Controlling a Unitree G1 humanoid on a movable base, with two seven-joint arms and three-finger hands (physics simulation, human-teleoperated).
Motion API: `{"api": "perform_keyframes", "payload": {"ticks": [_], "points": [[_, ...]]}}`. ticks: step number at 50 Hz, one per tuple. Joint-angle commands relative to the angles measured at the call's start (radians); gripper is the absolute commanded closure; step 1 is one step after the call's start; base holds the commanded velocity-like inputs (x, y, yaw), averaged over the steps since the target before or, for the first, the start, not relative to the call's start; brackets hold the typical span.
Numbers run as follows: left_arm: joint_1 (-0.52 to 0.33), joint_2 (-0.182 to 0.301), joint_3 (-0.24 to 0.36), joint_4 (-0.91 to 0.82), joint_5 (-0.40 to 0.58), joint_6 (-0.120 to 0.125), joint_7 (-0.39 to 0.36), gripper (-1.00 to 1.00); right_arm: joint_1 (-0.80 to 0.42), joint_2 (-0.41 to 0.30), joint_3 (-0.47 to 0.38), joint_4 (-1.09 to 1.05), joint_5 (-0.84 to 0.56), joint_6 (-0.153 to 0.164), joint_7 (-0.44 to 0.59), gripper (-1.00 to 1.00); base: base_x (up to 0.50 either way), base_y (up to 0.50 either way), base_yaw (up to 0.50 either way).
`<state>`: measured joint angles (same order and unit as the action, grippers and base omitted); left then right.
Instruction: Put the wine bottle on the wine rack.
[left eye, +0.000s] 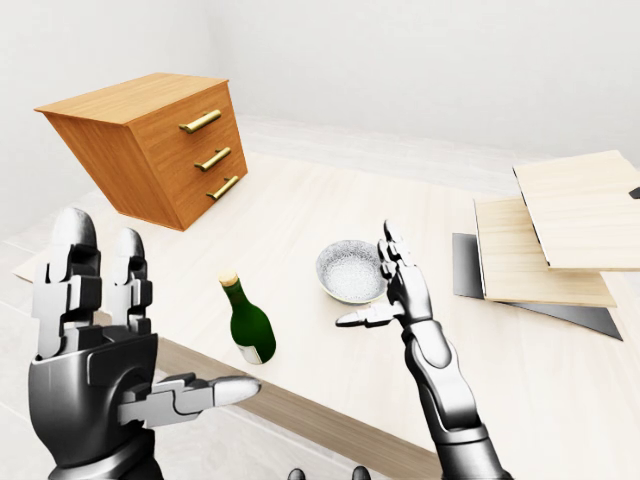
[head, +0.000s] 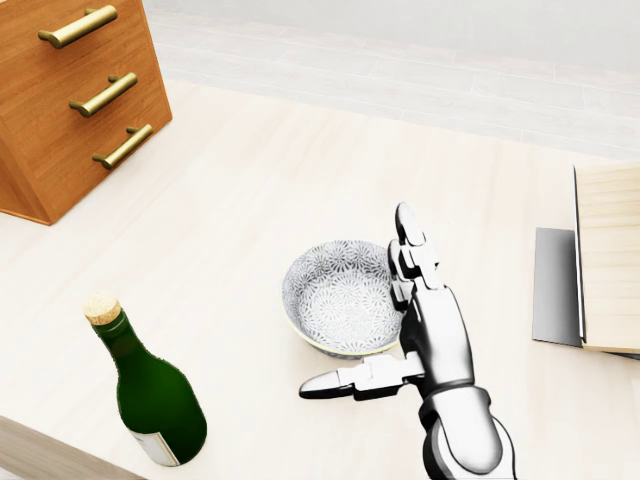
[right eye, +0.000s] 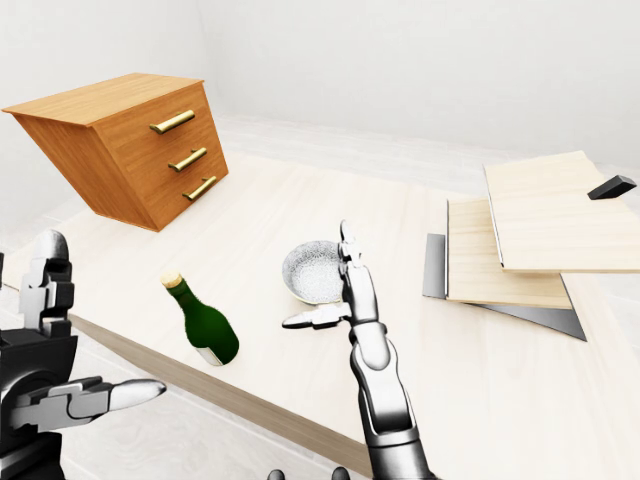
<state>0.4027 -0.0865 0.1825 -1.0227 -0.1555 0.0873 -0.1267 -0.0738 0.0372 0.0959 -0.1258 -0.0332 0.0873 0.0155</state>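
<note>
A green wine bottle (head: 152, 392) with a cork stands upright near the table's lower edge, left of centre in the head view. My right hand (head: 400, 320) is open, fingers pointing up and thumb out to the left, beside a patterned bowl (head: 335, 295) and well right of the bottle. My left hand (left eye: 130, 330) is open at the lower left of the left-eye view, off the table's edge, left of the bottle and apart from it. Stepped light-wood shelves on a dark base, perhaps the wine rack (left eye: 560, 235), stand at the right.
A tilted wooden chest of drawers (left eye: 160, 145) with brass handles stands on the pale table (left eye: 300, 210) at the upper left. The table's near edge (left eye: 300, 415) runs diagonally across the bottom. White floor and walls lie beyond.
</note>
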Motion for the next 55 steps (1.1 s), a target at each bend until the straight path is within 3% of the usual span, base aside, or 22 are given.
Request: {"api": "perform_keyframes", "payload": {"ticks": [1,13,27,37,43,55], "points": [[0.011,-0.028,0.066,-0.023,-0.031,0.000,-0.042,-1.00,-0.060,0.024,0.037,0.029,-0.040,0.000,-0.008,-1.00,0.00,0.00,0.00],[0.040,0.007,0.085,-0.024,-0.079,0.000,-0.019,-1.00,-0.134,0.043,0.047,0.088,-0.067,0.000,0.002,-1.00,0.00,0.00,0.00],[0.034,-0.024,0.123,-0.024,-0.083,0.000,-0.062,-1.00,-0.212,0.082,0.061,0.178,-0.090,0.000,0.004,-1.00,0.00,0.00,0.00],[0.047,-0.003,0.114,-0.024,-0.098,0.000,-0.039,-1.00,-0.209,0.106,0.113,0.165,-0.131,0.000,0.022,-1.00,0.00,0.00,0.00],[0.024,-0.033,0.151,-0.019,-0.096,0.000,-0.075,-1.00,-0.157,0.089,0.127,0.111,-0.151,0.000,0.063,-1.00,0.00,0.00,0.00],[-0.010,-0.077,0.146,0.005,-0.044,0.000,-0.116,-1.00,-0.089,0.078,0.150,0.055,-0.195,0.000,0.091,-1.00,0.00,0.00,0.00]]}}
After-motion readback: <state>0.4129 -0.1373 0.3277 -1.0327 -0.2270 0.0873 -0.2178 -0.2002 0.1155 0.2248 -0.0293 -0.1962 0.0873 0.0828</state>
